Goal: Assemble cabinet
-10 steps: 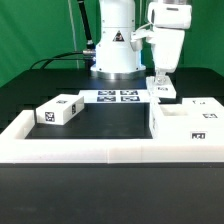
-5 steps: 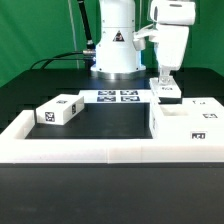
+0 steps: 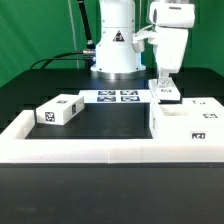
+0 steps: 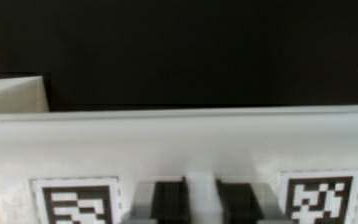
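My gripper hangs at the back on the exterior view's right, shut on a small white tagged panel held low over the black table. In the wrist view, that panel fills the lower half of the frame, with a tag on either side of my gripper. The dark fingers press a thin white edge between them. The cabinet body, a white open box with tags, stands just in front of the held panel. A loose white tagged block lies at the exterior view's left.
The marker board lies flat before the robot base. A low white rim borders the table's front and left. Another white piece shows beyond the held panel in the wrist view.
The gripper with the panel has wavered very slightly sideways and back. The grip and the other parts are unchanged.
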Available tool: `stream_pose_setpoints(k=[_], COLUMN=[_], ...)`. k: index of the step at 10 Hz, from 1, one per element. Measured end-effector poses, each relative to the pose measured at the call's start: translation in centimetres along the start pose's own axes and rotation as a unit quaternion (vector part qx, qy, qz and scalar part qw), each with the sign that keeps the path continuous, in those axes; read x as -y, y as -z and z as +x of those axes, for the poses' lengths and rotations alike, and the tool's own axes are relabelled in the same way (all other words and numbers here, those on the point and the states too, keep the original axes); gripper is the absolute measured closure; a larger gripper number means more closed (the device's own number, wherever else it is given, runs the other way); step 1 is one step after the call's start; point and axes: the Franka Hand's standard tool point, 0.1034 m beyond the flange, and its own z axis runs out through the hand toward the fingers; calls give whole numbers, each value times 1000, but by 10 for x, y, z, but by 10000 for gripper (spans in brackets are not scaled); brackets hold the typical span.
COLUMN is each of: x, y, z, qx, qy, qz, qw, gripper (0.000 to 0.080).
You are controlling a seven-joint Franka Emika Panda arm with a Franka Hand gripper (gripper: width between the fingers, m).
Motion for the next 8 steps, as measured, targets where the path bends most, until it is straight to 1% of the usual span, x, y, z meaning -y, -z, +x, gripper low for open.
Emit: stream_pose_setpoints(k=[4, 8], x=[-6, -13], y=[-5, -6], z=[1, 2], qx=[-2, -3], qy=[-2, -3], qz=[2, -1], qw=[1000, 1000], gripper=[728, 728])
